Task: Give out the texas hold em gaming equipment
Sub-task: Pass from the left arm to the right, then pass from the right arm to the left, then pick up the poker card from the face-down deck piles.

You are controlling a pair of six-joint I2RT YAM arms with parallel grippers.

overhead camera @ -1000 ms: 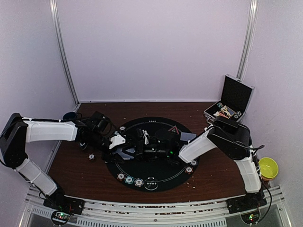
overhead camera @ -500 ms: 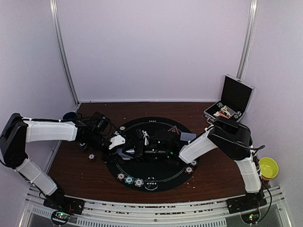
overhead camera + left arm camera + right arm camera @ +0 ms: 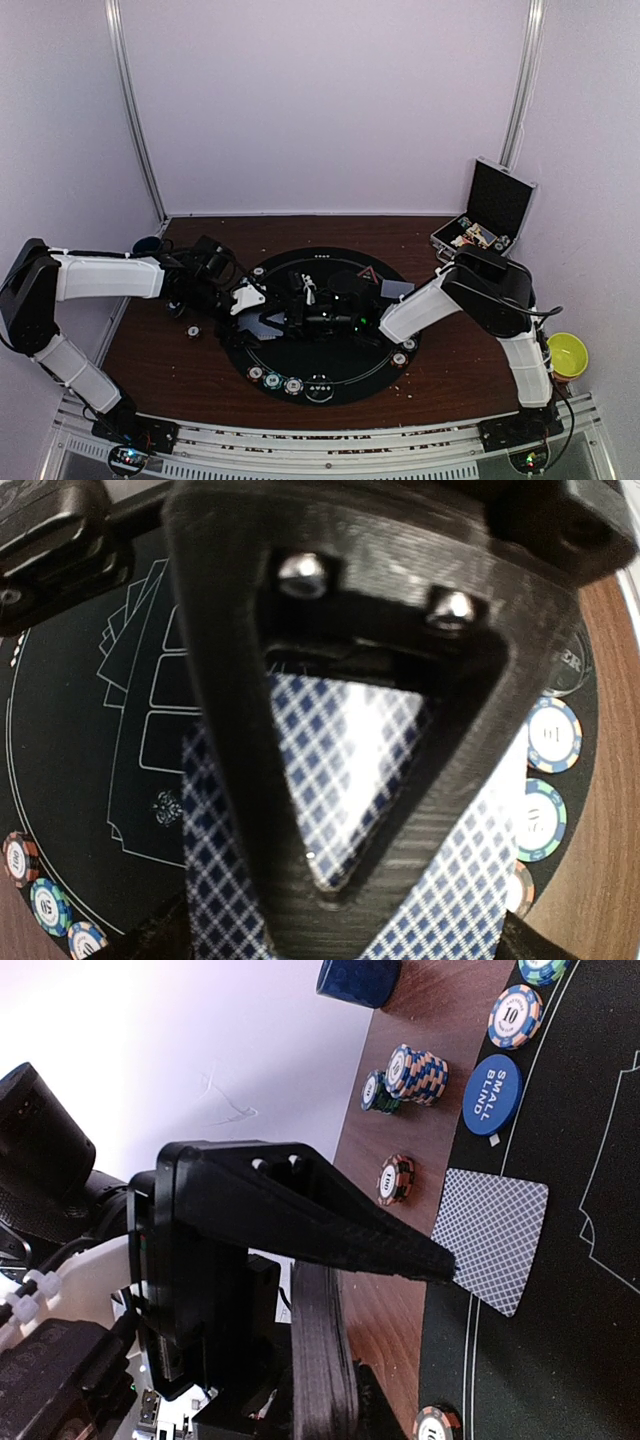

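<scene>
I have the right gripper (image 3: pixel 305 315) clamped on the deck (image 3: pixel 320 1360), a thick, edge-on stack low over the middle of the mat (image 3: pixel 340 385). One card (image 3: pixel 490 1235) lies flat and free at the mat's left rim, just beside the blue disc (image 3: pixel 492 1095). Its long side runs roughly along the rim.

The left gripper (image 3: pixel 258 308) hangs right over that card. From its wrist view I can't tell how wide the jaws stand.

I reckon the next card comes off the deck, which sits close on the left gripper's right. That makes the left arm the nearer one.

The cards are thin and glossy, with diamond-checked backs. The chips (image 3: pixel 550 735) are round with striped edges, and the mat is matt black with white lines.
</scene>
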